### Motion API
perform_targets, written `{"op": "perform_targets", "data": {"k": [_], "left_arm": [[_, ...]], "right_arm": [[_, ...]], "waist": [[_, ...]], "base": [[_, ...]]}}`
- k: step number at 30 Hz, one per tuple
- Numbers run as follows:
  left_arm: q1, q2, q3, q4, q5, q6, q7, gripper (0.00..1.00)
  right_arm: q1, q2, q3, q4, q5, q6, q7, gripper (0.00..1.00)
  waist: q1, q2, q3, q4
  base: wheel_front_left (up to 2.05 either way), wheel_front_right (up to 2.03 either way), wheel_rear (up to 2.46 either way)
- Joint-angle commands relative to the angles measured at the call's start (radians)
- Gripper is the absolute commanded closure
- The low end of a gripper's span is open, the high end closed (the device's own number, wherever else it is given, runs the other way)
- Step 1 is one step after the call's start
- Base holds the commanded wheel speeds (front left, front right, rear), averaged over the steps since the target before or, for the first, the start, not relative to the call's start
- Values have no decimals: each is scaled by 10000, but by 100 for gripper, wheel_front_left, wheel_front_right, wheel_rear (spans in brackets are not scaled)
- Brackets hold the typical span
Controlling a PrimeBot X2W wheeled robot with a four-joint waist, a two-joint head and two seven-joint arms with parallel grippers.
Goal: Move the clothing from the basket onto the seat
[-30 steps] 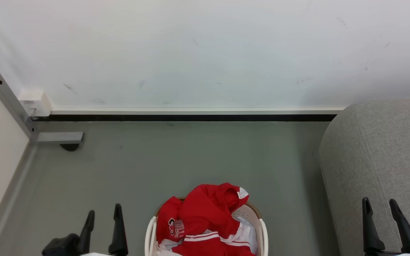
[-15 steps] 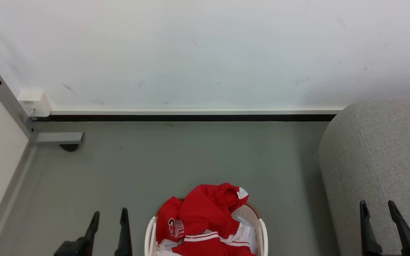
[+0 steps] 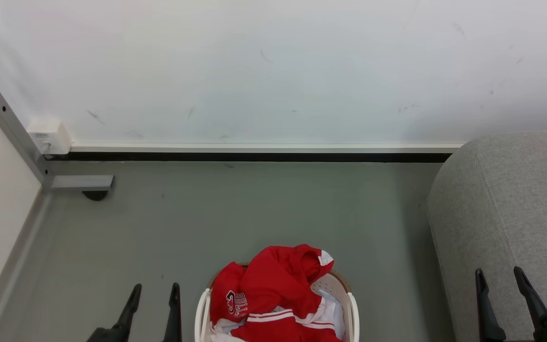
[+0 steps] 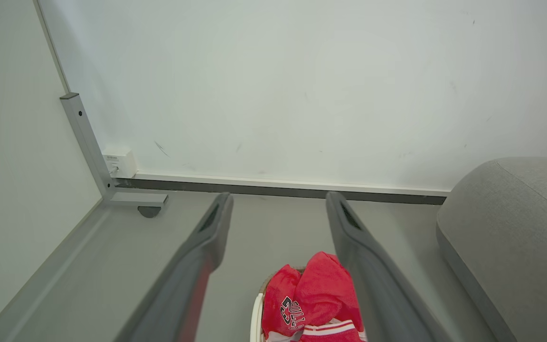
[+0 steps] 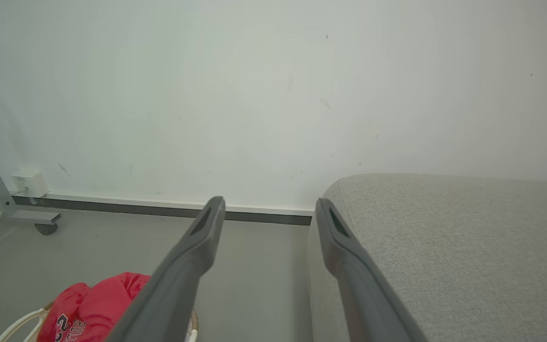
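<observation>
Right: clothing (image 3: 273, 280) sits heaped in the basket (image 3: 201, 308), red pile mounded above the rim, bottom centre of head view, on grey floor (image 3: 254, 209). The seat (image 3: 515, 204) is to robot's right, near the basket w/ a strip of floor between. Nothing red on the part of it that shows, so task looks not begun.

Re the left gripper (image 3: 155, 286): fingers spread, nothing between them, hovering just left of basket, not touching. Re the right gripper (image 3: 498, 270): also spread wide, empty, at the seat's near end; can't tell if over the cushion or beside it.

Handling, est.: thin soft sports fabric, light, no stiffness, so it will drape and trail when lifted. Prob. slick-ish synthetic, so a shallow pinch may slide off. Not fragile. Likely more than one piece (lettered top, striped piece below), tangled; lifting one may drag another, or the white liner (image 3: 333, 308).

Where to grab: the high hump at far side of pile, where fabric bunches in thick folds and gives fingers several layers to bite. Come from above, close deep. Avoid the low edge by the stripes, as liner is right beside it. Left arm is closer. Lift till the hanging tail clears rim before swinging to seat.
</observation>
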Motion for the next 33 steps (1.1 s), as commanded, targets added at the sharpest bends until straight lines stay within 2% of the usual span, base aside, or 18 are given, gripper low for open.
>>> {"op": "perform_targets", "data": {"k": [1,9,20,27,33], "left_arm": [[127,23,28,26,225,-77,-89,0],[221,-24,103,133,512,-390,-226,0],[-88,-50,-82,345,272,-757,-209,0],[-1018,39,-1200,1523,481,-1673,-209,0],[-2396,407,-2960,3671,483,-1902,-26,0]], "right_arm": [[50,-23,5,13,-196,-19,-105,0],[137,-25,49,99,-547,-21,-258,0],[-179,-24,130,9,-419,-21,-218,0],[-698,-26,191,-310,-434,-21,-217,0],[-1297,-18,173,-581,-451,-21,-215,0]], "waist": [[0,0,4,1],[0,0,43,-8],[0,0,413,-162],[0,0,1438,-432],[0,0,2599,-691]], "base": [[0,0,0],[0,0,0],[0,0,0],[0,0,0],[0,0,0]]}}
